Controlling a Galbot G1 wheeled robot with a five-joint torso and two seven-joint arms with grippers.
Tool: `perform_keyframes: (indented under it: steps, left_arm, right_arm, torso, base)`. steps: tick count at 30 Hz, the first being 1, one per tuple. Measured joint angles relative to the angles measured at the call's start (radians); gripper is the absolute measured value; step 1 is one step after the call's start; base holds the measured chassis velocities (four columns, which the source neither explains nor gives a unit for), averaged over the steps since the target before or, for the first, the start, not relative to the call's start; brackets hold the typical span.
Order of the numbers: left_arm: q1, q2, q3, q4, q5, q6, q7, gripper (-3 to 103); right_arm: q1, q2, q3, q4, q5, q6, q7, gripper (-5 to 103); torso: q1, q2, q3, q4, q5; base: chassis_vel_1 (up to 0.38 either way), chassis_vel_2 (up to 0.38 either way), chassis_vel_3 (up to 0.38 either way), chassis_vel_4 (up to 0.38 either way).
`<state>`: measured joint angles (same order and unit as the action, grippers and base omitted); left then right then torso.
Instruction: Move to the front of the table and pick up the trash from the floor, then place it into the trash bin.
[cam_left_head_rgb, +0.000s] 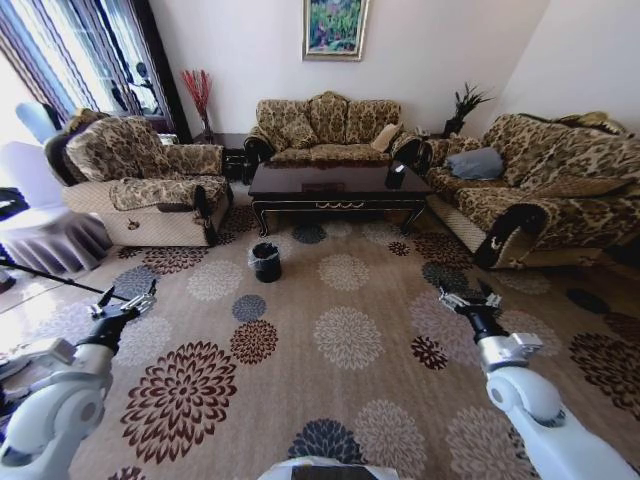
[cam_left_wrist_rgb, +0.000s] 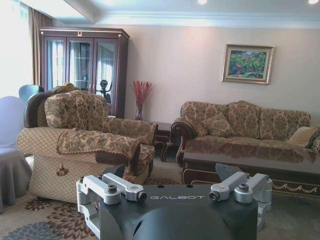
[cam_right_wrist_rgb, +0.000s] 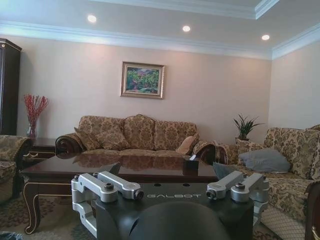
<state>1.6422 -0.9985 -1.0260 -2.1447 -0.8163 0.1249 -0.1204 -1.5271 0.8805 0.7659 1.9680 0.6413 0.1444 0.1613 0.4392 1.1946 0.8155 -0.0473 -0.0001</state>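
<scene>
While I hold the rig back from the seating area, the table (cam_left_head_rgb: 338, 186) sits ahead between 3 patterned sofas: long, low, glossy dark brown wood with a gold ornament along its front edge and curved legs. A small dark box (cam_left_head_rgb: 395, 176) rests near its right end. The trash bin (cam_left_head_rgb: 266, 262) stands on the floor (cam_left_head_rgb: 345, 335) just in front of the table's left corner, a small round black bucket with a crinkly clear liner around its rim. The carpet is beige with round flower medallions in maroon, navy and cream. I cannot make out any litter on it from here.

My left gripper (cam_left_head_rgb: 128, 304) hangs low on the left, well apart from the bin, its fingers (cam_left_wrist_rgb: 122, 187) spread and empty. My right gripper (cam_left_head_rgb: 467, 298) hangs level with it on the right, its fingers (cam_right_wrist_rgb: 117, 185) likewise apart with nothing between them. Both wrist cameras look across the table top toward the far sofa (cam_right_wrist_rgb: 136, 134) under a framed painting (cam_right_wrist_rgb: 142, 80).
</scene>
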Motion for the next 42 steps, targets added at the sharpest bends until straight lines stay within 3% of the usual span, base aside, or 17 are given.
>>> perform_keyframes:
  steps: [42]
  left_arm:
    - [0.033, -0.018, -0.014, -0.029, 0.012, 0.003, 0.009, 100]
  right_arm:
    - [-0.017, -0.001, 0.008, 0.033, -0.006, -0.008, -0.008, 100]
  torso:
    - [-0.005, -0.011, -0.006, 0.0, 0.0001]
  base:
    - [0.0, 0.0, 0.0, 0.0]
